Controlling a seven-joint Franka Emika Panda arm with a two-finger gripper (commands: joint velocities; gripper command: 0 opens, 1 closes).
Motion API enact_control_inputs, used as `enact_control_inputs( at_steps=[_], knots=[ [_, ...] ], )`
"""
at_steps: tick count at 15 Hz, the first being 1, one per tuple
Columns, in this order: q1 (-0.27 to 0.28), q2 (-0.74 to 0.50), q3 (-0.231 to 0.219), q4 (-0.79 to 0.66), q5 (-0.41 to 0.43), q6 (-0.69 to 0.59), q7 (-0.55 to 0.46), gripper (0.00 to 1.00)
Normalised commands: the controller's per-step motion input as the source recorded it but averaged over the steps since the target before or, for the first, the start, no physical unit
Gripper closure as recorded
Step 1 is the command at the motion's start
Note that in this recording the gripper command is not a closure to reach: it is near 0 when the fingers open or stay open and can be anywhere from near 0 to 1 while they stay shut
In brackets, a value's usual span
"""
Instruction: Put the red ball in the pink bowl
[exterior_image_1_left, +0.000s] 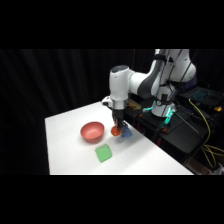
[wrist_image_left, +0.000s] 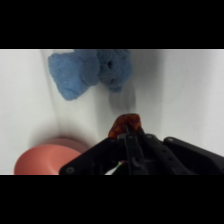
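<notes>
The small red ball (exterior_image_1_left: 116, 133) sits at the tip of my gripper (exterior_image_1_left: 117, 128), which comes down from above just right of the pink bowl (exterior_image_1_left: 92, 131). In the wrist view the red ball (wrist_image_left: 128, 123) is pinched at the end of the black gripper (wrist_image_left: 128, 132), slightly above the white table. The pink bowl (wrist_image_left: 44, 159) shows at the lower left of that view, apart from the ball and with nothing in it.
A blue lumpy object (exterior_image_1_left: 127, 133) lies just right of the gripper, and the blue lumpy object (wrist_image_left: 90, 70) fills the top of the wrist view. A green square block (exterior_image_1_left: 104, 153) lies in front of the bowl. Dark equipment and cables (exterior_image_1_left: 200, 125) stand beyond the table's right edge.
</notes>
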Motion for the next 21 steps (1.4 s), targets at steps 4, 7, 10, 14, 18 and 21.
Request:
enact_control_inputs(
  at_steps=[4, 7, 10, 14, 18, 21],
  knots=[
    [-0.139, -0.14, 0.010, 0.31, -0.197, -0.41, 0.11, 0.01],
    [-0.144, 0.13, -0.037, 0.44, -0.238, -0.26, 0.12, 0.01],
    [-0.117, 0.32, -0.062, 0.48, -0.153, -0.13, 0.09, 0.01],
    [-0.051, 0.39, -0.065, 0.40, -0.072, 0.00, 0.09, 0.39],
    [-0.023, 0.27, -0.042, 0.20, 0.062, 0.03, 0.02, 0.00],
    [-0.040, 0.12, -0.020, 0.12, 0.158, -0.02, -0.07, 0.00]
  ],
)
